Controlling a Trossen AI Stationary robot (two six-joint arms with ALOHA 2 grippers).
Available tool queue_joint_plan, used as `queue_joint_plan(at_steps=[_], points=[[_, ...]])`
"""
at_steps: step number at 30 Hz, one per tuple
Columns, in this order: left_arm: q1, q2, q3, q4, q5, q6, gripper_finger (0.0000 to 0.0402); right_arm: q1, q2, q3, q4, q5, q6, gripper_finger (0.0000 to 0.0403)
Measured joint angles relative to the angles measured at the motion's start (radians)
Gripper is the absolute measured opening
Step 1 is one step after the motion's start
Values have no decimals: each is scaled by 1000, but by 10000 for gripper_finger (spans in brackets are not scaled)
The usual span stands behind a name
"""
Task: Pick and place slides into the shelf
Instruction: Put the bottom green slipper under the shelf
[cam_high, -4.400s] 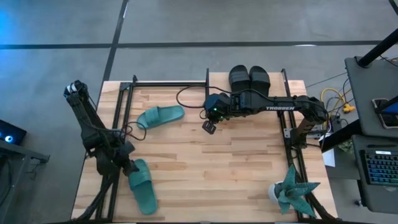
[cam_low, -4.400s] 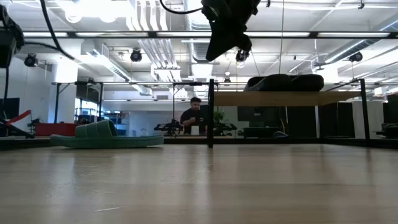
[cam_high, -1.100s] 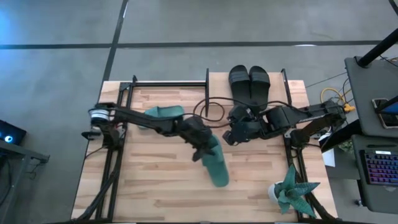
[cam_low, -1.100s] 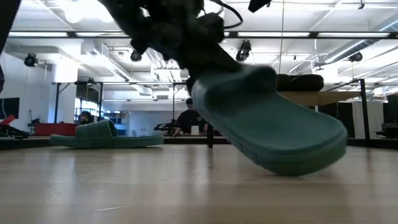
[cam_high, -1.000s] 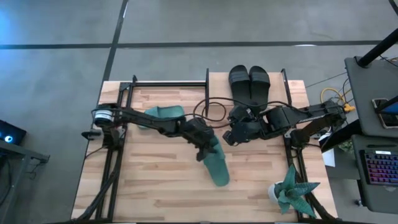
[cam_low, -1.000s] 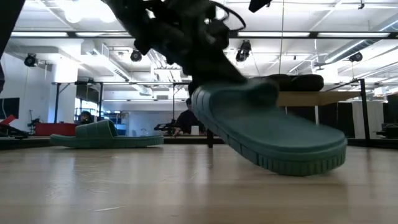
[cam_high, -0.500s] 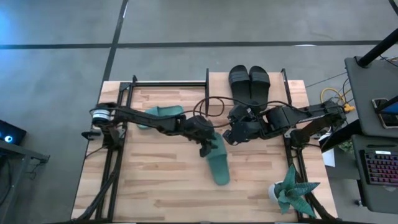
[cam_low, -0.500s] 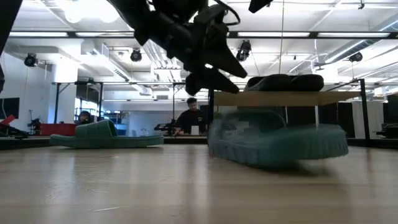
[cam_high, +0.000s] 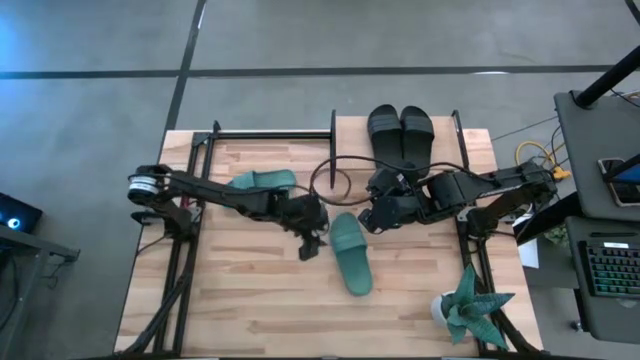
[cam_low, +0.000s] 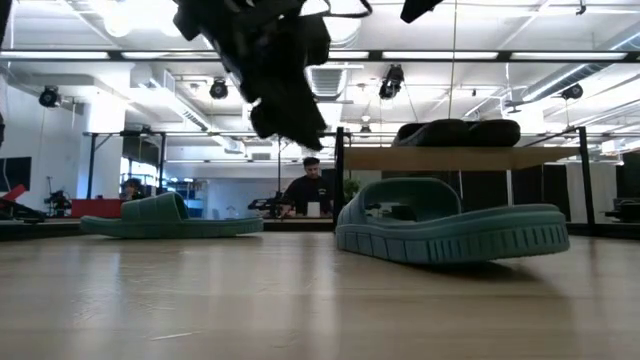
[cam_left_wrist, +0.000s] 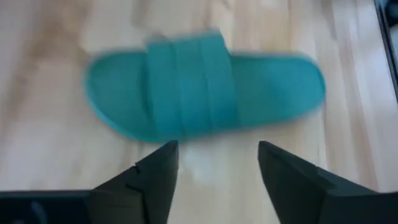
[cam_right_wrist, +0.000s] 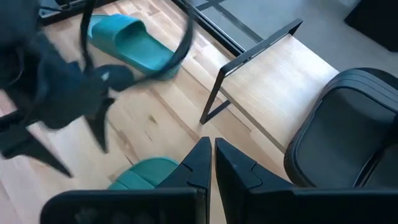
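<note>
A teal slide lies flat on its sole at the table's middle, also seen in the low view and the left wrist view. My left gripper hovers open just left of it, touching nothing. A second teal slide rests on its sole at the far left. Both black slides sit side by side on the shelf's top board at the far right. My right gripper hangs shut above the table between the shelf and the middle slide.
A teal spiky plant stands at the near right corner. A black cable loop hangs over the table before the shelf. Black frame rails run along the left and right edges. A person sits in the room behind.
My left gripper set the tilted teal slide down at the table's middle, opened and let go. It then drew back toward the left edge and rose. The slide, first held nose-down, now lies flat on its sole.
</note>
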Motion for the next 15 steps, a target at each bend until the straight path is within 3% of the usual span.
queue_joint_plan(at_steps=[5, 11, 15], points=[[-27, 55, -1, -17, 78, 6, 128, -7, 0, -6, -9, 9, -2, 13], [-39, 124, -1, 75, 86, 7, 33, -9, 0, -12, -9, 9, 1, 13], [-30, 173, -1, 135, 83, 7, 3, -8, 0, -14, -10, 8, 9, 13]])
